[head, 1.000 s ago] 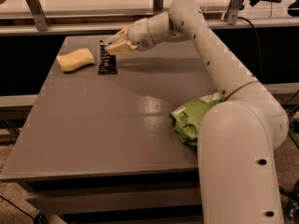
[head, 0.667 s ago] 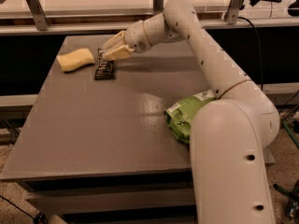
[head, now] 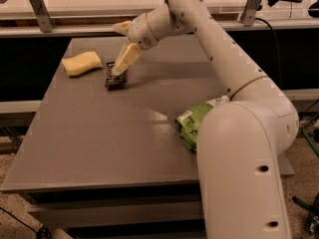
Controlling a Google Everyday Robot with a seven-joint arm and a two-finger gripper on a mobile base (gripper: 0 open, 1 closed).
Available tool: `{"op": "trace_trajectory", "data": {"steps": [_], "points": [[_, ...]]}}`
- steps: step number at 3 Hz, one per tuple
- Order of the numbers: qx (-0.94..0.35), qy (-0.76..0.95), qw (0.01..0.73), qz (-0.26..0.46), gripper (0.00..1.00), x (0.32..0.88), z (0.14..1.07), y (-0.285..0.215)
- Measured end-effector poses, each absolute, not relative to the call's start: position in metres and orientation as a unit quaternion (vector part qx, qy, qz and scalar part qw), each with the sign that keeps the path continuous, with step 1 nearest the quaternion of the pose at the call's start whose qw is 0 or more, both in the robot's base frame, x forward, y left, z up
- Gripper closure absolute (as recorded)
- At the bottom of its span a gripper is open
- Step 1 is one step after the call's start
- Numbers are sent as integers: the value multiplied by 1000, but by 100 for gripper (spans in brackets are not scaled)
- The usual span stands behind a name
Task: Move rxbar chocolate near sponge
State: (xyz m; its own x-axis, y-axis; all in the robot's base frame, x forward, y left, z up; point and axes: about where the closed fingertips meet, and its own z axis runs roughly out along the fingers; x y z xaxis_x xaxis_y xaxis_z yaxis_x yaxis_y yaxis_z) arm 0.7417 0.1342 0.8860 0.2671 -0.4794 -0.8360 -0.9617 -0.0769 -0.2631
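The rxbar chocolate point(head: 114, 78), a small black wrapper with white print, lies on the grey table point(head: 99, 148) just right of the sponge point(head: 81, 63), with a small gap between them. The sponge is a pale yellow block at the table's far left. My gripper point(head: 117, 50) is right above the bar with its cream fingers spread open. The lower finger point(head: 125, 59) points down at the bar's top edge, and the other finger point(head: 119, 27) sticks out higher up. The gripper holds nothing.
A large green snack bag point(head: 192, 123) lies at the table's right side, partly hidden by my arm point(head: 239, 148). A shelf rail with metal brackets point(head: 40, 6) runs behind the table. The table's front edge is near the bottom of the view.
The gripper's fingers have spread apart and let go of the rxbar chocolate. The bar now lies flat on the table beside the sponge.
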Motion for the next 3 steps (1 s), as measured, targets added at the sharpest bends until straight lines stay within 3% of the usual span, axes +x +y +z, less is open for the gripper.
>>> {"op": "trace_trajectory", "data": {"steps": [2,3], "points": [[-728,539,360,221,0,719,923,137],[-728,539,360,221,0,719,923,137]]}}
